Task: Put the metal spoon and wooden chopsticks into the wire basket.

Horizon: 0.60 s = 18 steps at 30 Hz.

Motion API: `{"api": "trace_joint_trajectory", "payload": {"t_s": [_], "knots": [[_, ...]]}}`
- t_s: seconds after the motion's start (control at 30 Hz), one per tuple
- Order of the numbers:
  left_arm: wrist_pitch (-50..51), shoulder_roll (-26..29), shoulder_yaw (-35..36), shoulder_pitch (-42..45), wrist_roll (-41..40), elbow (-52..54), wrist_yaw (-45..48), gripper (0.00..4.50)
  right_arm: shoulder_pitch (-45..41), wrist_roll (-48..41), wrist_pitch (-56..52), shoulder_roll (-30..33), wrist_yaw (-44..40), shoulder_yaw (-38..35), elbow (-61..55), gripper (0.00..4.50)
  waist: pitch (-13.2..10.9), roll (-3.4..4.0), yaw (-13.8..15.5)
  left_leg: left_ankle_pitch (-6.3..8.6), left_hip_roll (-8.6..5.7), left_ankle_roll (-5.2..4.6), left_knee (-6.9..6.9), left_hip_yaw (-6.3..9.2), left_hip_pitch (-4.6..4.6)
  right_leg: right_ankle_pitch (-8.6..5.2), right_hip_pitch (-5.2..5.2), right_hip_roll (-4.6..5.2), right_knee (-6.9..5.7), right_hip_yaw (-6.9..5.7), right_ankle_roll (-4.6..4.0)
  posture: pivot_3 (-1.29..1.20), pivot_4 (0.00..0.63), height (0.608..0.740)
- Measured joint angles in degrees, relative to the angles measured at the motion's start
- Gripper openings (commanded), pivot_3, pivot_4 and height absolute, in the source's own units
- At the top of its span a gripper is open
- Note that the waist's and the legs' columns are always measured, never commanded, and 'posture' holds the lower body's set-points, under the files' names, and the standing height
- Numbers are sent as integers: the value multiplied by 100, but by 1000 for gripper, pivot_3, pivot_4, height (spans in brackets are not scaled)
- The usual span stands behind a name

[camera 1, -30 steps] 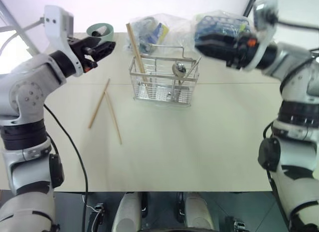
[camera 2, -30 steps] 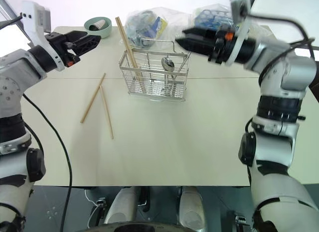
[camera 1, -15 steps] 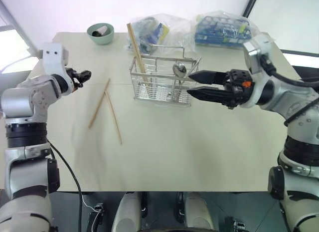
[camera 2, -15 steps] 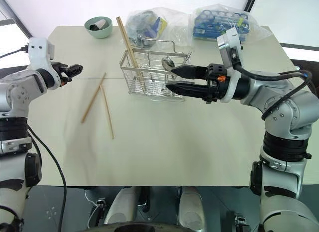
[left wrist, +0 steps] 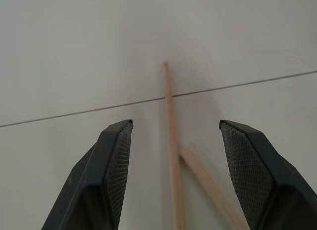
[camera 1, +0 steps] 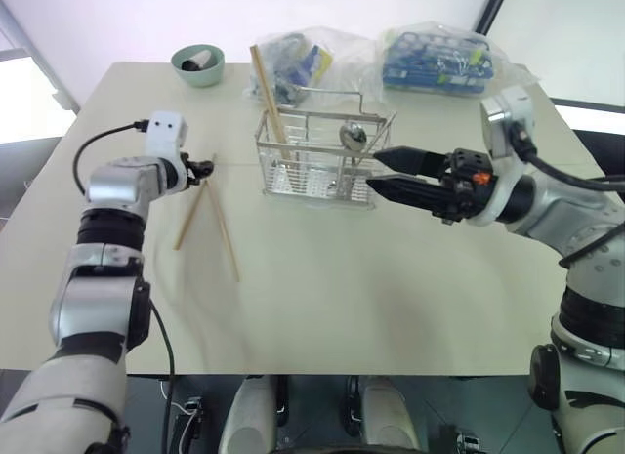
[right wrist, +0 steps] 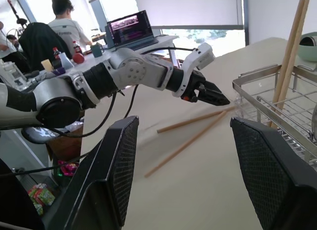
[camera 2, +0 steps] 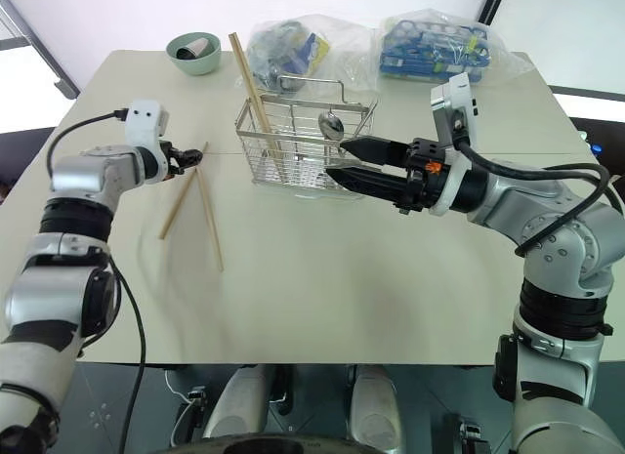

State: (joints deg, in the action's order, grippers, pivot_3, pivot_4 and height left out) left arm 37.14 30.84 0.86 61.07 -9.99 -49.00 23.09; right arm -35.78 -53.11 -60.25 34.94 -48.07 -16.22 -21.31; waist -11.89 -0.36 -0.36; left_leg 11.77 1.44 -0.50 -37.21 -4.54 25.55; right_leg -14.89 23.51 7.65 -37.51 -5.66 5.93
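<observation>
On the table (camera 1: 322, 278), two chopsticks (camera 1: 207, 216) lay crossed in a narrow V, at about nine o'clock from the basket (camera 1: 322, 161) and near it. Spoon (camera 1: 352, 136) already stood in the basket, bowl up, at its two o'clock corner; two pale chopsticks side by side leaned out at eleven.

Left gripper (camera 1: 202, 167) hung low over the far tips of the chopsticks, jaws spread, nothing between them; its wrist view showed one stick running up between the pads (left wrist: 118, 165), the second angling off beside it.

Right gripper (camera 1: 391, 173) hovered level at the basket's three o'clock side, pointing at it, jaws spread wide, empty.

Step in hand, by judgement: the chopstick pickup, spoon part done. Next move likely calls for lowering the left gripper until the pads bracket a stick, then closing. Thin sticks flat on the table could slip or roll; taking both at once looked doubtful, given the splay.
</observation>
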Motion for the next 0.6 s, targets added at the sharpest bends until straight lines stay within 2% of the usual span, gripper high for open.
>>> {"api": "trace_joint_trajectory", "payload": {"t_s": [0.27, 0.5, 0.6], "knots": [[-879, -194, 21, 399, 421, -1561, -134, 2951, 159, -221, 69, 234, 275, -54, 0, 3004, -3, -6, -19, 5, 3, -8, 2, -2, 2, 0, 4, -1, 0, -1, 0, 0, 150, 707], [-1319, -239, 52, 606, 651, -2111, -234, 2951, 242, -321, 188, 289, 353, -48, 0, 3004, -2, -9, -15, 7, 4, -12, 0, -2, 2, 0, 4, 0, 0, -1, 1, 0, 150, 707], [-1514, -262, 55, 617, 735, -2222, -248, 2101, 275, -349, 239, 290, 400, -47, 0, 3068, -2, -10, -15, 7, 4, -12, 0, -2, 1, 1, 4, 0, 0, -1, 1, 0, 150, 707]]}}
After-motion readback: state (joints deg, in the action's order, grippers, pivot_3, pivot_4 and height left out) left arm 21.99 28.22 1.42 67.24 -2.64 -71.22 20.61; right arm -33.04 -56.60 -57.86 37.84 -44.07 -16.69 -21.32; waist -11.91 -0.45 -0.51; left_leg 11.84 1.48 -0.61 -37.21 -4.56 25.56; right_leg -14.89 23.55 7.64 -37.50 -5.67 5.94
